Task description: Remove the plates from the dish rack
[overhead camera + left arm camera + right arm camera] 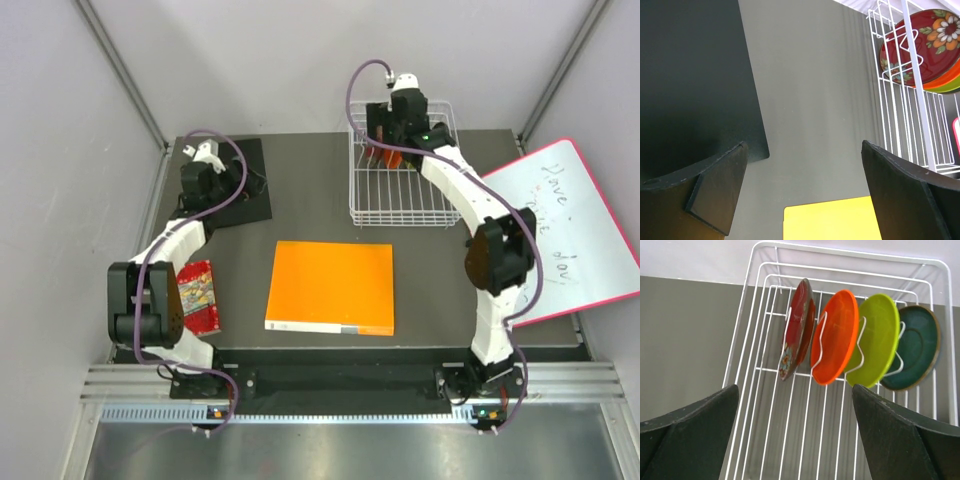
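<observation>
Here, four plates (pixel 836 335) stand on edge, lined left-to-right across the far end of the dish rack (pixel 765 390) (bare wire nearer); right gripper (pixel 795 405) overhead and left gripper (pixel 804 150) both gape apart.

Glossy plates (pixel 836 337), white wire rack (pixel 770 390).

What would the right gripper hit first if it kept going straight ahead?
Probably the orange plate, standing upright in the dish rack ahead of the open right gripper. Depth is unclear, so rack wires might come first.
</observation>
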### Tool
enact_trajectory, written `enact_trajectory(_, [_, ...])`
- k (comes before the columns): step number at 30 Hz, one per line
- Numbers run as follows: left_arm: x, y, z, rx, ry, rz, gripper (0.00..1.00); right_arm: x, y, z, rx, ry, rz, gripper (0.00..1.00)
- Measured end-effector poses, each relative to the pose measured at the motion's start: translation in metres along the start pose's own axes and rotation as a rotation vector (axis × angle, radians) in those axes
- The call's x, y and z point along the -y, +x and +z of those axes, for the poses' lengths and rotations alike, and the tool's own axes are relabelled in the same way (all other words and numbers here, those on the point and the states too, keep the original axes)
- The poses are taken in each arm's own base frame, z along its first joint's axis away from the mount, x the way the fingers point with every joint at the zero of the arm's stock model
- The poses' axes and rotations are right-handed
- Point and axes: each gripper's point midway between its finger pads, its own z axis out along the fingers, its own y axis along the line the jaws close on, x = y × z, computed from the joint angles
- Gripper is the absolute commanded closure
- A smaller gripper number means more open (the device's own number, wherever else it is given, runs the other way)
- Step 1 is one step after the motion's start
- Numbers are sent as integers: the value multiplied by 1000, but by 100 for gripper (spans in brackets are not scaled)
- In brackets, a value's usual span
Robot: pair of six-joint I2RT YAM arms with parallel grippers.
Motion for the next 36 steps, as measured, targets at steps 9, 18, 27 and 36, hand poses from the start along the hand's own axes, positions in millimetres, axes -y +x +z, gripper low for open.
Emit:
enact_trajectory(9, [4,1,8,8,28,-7,1,-11,14,60,-15,28,-41,25])
enact_trajectory(18, [3,8,14,-4,31,-10,1,-6,28,92,-16,91,-78,36])
enact_trajectory(27, [5,8,15,-2,37,-3,1,0,55,113,-44,140,-101,50])
enact_trajectory(36, [2,7,15,4,25,21,1,4,49,118,-11,166,-104,95])
